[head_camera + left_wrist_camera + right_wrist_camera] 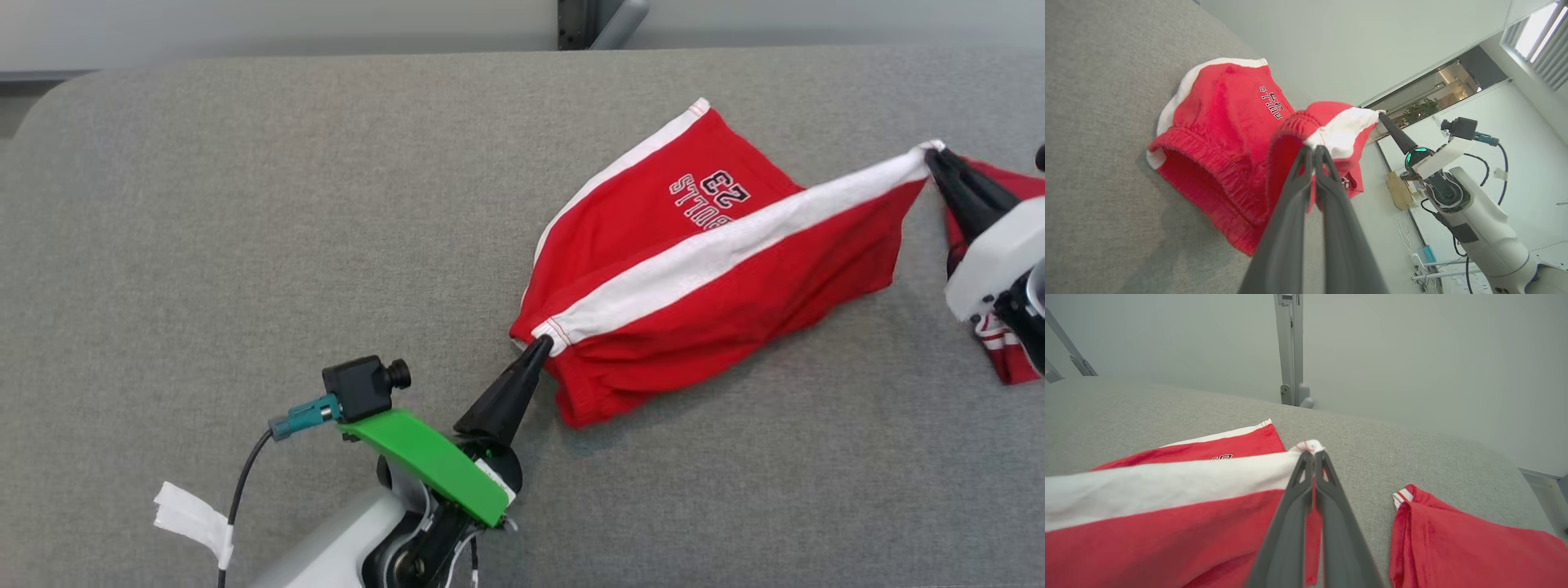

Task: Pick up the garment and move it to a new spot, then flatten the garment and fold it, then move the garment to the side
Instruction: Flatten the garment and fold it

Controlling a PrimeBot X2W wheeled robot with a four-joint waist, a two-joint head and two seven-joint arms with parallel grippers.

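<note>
Now both jaws grip the shorts [694,269] by the white stripe, stretched between them for flattening; next, I judge, lower them evenly onto the worktop [245,204].

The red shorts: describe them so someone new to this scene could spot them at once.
On the grey fabric-covered table, right of centre, are red cloth shorts stretched between the left claw and the right claw. They carry a broad white stripe and dark printed lettering.
</note>
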